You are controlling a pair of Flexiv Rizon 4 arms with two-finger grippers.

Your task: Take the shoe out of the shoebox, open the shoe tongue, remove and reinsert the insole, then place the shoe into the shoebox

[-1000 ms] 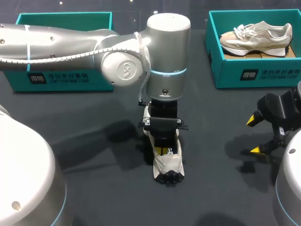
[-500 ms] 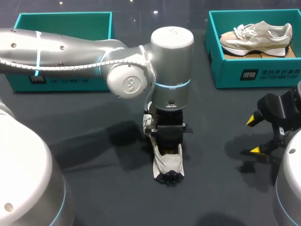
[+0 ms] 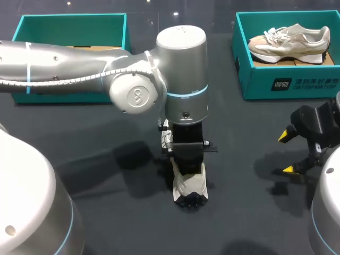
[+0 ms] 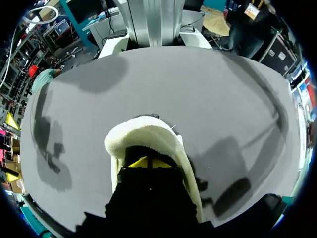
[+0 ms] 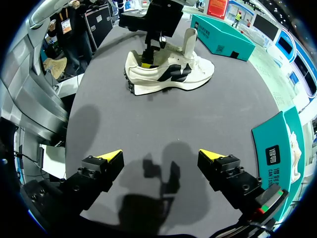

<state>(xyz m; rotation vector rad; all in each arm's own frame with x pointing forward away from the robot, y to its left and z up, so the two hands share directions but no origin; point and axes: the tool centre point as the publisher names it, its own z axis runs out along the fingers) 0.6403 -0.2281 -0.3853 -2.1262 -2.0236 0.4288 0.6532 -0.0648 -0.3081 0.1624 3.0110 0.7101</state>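
A cream sneaker (image 3: 189, 186) with black markings stands on the dark table, its sole down. My left gripper (image 4: 148, 162) reaches down into the shoe's heel opening (image 4: 143, 134), its yellow tips pressed together inside and shut; whether they pinch the insole is hidden. In the right wrist view the sneaker (image 5: 168, 74) lies side-on with its tongue (image 5: 189, 42) standing upright and the left gripper (image 5: 148, 59) in its mouth. My right gripper (image 3: 287, 152) hangs open to the right of the shoe, well apart from it, nothing between its fingers (image 5: 110, 157).
An open teal shoebox (image 3: 74, 24) stands at the back left behind my left arm. A second teal shoebox (image 3: 287, 82) at the back right holds another beige sneaker (image 3: 289, 42). Bare table lies between the shoe and the right gripper.
My left wrist swung slightly right and then back left over the shoe, and its gripper sank deeper, so the yellow tips no longer show from above. The right arm stayed still.
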